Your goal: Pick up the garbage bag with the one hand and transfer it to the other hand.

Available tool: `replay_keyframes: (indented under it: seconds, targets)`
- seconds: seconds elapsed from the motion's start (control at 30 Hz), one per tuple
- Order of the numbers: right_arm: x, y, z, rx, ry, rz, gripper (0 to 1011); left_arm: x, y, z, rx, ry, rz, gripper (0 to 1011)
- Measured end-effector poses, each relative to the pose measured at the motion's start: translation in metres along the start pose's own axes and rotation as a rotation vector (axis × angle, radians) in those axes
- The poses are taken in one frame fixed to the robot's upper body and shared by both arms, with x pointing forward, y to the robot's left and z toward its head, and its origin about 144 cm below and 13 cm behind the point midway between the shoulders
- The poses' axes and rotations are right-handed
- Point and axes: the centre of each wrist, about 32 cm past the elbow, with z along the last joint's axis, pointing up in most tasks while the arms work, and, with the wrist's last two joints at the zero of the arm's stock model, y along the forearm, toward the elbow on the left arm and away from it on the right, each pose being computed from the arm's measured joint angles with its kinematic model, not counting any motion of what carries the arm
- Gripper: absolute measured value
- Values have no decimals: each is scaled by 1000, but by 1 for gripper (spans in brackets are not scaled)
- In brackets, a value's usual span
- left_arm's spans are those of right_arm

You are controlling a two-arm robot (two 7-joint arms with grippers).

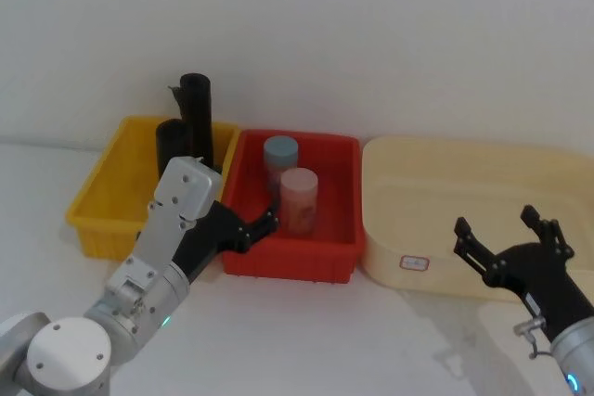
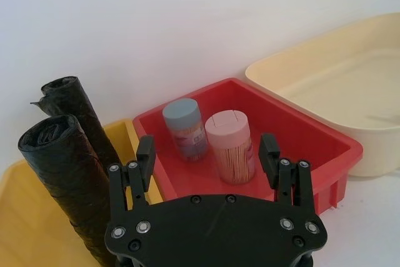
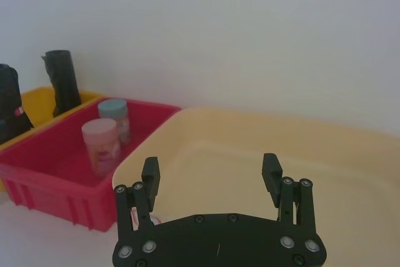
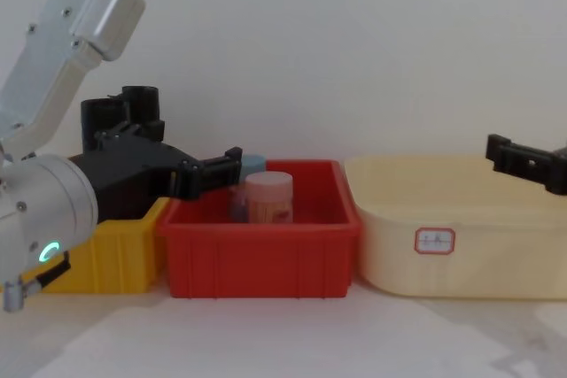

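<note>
The garbage bag, a thick black glossy roll, stands upright in the yellow bin; the left wrist view shows the garbage bag close by. A thinner, taller black roll with a ragged flap stands just behind it. My left gripper, on the arm with the green-teal ring, is open and holds nothing. It hovers at the red bin's front left corner, right of the bag and apart from it. Low on the right, my right gripper is open and holds nothing at the cream tub's near edge.
The red bin in the middle holds a blue-lidded jar and a pink-lidded jar. A large cream tub with a small label sits to its right. A white wall runs close behind all three containers.
</note>
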Motion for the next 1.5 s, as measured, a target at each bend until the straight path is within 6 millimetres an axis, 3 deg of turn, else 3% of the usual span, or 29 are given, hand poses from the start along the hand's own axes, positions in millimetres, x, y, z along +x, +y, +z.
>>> replay_keyframes:
  seconds: [0.33, 0.63, 0.93, 1.13, 1.5]
  targets:
    - [16, 31, 10, 19, 6, 89, 999, 0, 0, 0, 0, 0, 0, 1001]
    - [30, 80, 33, -14, 28, 215, 1000, 0, 0, 0, 0, 0, 0, 1001]
    - [25, 131, 60, -83, 65, 300, 1000, 3, -4, 5, -14, -6, -2, 1001]
    - [17, 160, 76, -122, 86, 344, 1000, 13, -14, 21, -48, -21, -7, 1001]
    - [5, 193, 95, -151, 110, 401, 1000, 45, -31, 81, -70, -8, -1, 1001]
